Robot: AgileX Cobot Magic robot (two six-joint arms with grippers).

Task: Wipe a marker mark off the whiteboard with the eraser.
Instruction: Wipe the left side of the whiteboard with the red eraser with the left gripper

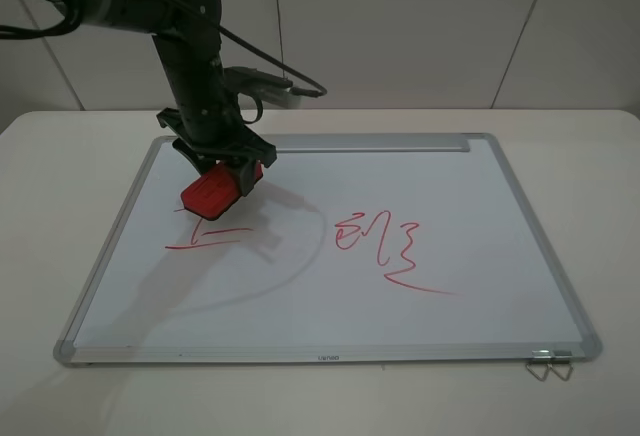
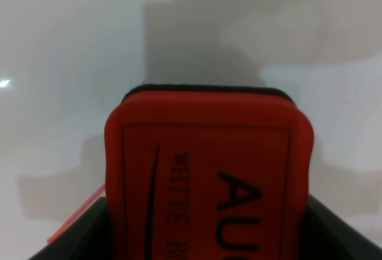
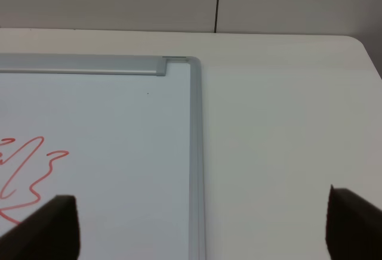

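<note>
The whiteboard [image 1: 450, 196] lies flat on the table, its tray bar [image 1: 370, 143] along the far edge. My left gripper [image 1: 232, 174] is shut on the red eraser [image 1: 210, 194], which tilts down over the board's left half. Its low end sits over the top of the marker mark [image 1: 200, 247], a thin red I shape with a long stroke beneath. Whether the felt touches the board I cannot tell. In the left wrist view the eraser [image 2: 209, 170] fills the middle between dark fingers [image 2: 83, 239]. My right gripper [image 3: 203, 230] is open and held up, facing forward toward the whiteboard's [image 3: 119, 129] right frame, out of the exterior high view.
A larger red scribble [image 1: 385, 246] with a slanted tail marks the board's right half, and the right wrist view shows part of the scribble [image 3: 24, 176]. A metal clip [image 1: 548, 364] hangs at the board's near right corner. White table [image 1: 600, 206] surrounds the board.
</note>
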